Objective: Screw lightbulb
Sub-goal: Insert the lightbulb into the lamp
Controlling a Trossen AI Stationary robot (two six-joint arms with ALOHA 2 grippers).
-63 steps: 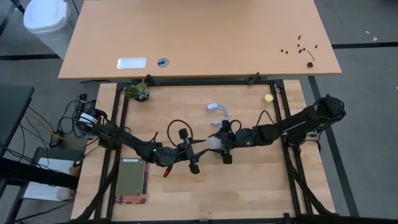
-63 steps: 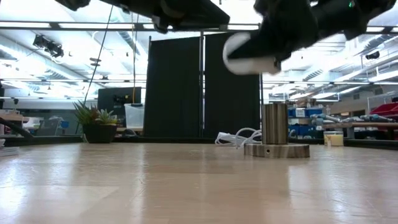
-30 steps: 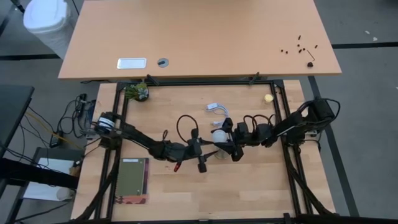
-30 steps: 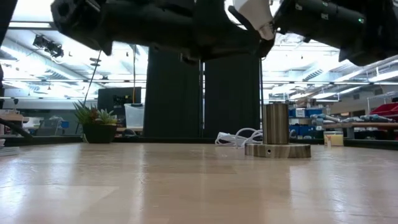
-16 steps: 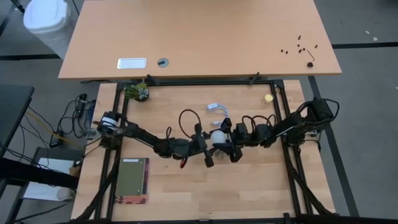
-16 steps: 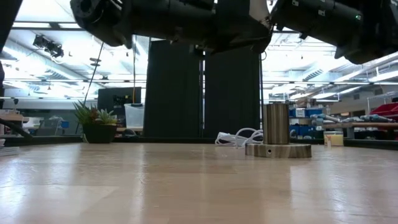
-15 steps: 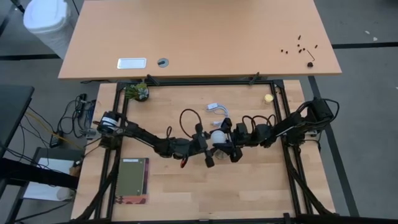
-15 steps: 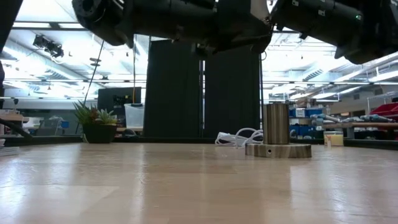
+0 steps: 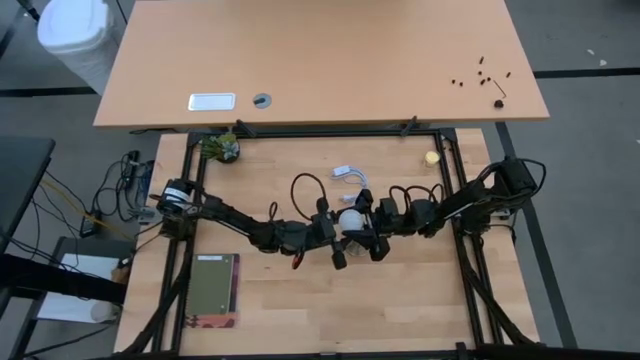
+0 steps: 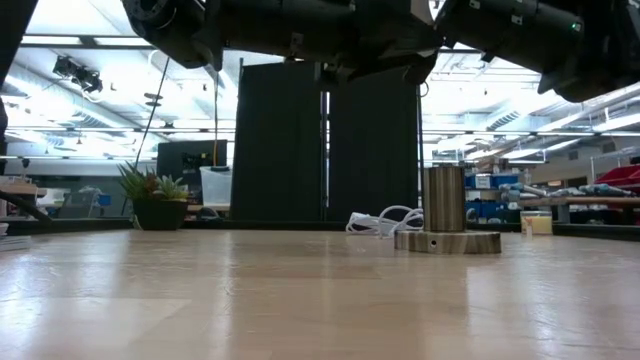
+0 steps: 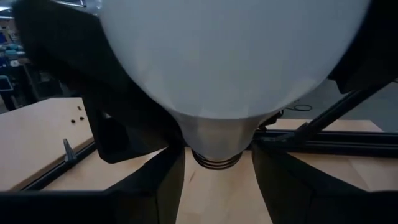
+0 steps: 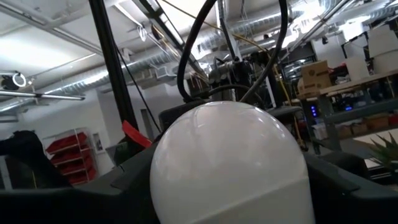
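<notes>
The left gripper (image 9: 335,240) has travelled from left of centre to meet the right gripper (image 9: 368,237) mid-table, its fingers now flanking the lightbulb (image 9: 350,220), which the right arm has swung upright.

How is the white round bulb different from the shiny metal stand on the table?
The frosted white round lightbulb is up in the air between the two tools; the shiny metal cylinder stand on its disc base sits on the wooden table. The lightbulb is rounded and white; the stand is straight-sided and grey. Both look round from above.
</notes>
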